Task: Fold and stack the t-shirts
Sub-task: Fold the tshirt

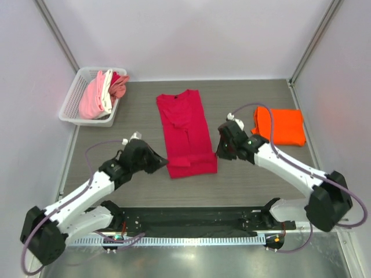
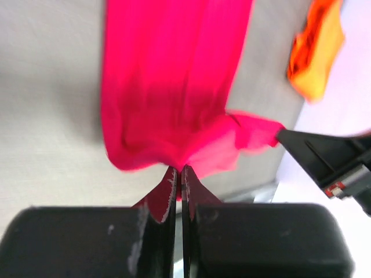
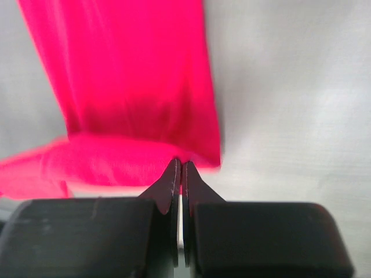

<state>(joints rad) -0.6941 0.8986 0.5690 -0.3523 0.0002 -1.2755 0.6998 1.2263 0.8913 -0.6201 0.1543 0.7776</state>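
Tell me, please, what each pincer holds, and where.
Both grip the crimson t-shirt at its near hem: left pincer the left corner, right pincer the right corner.

**Grey table: 2 shirts, 1 basket**

Table (image 1: 243, 185) has a grey wood-grain top, w/ pale walls at left, right & far sides.

Centre: crimson t-shirt (image 1: 186, 130), laid as a long narrow strip running near-to-far. Neck is at the far end; near end is a bit wider & rumpled.

Right side, well apart from it: orange t-shirt (image 1: 284, 126), folded to a compact rectangle, close to the right edge.

Far-left corner: white mesh basket (image 1: 71, 104), w/ pink & white cloth inside.

Near edge: black strip (image 1: 191, 220) running left to right.
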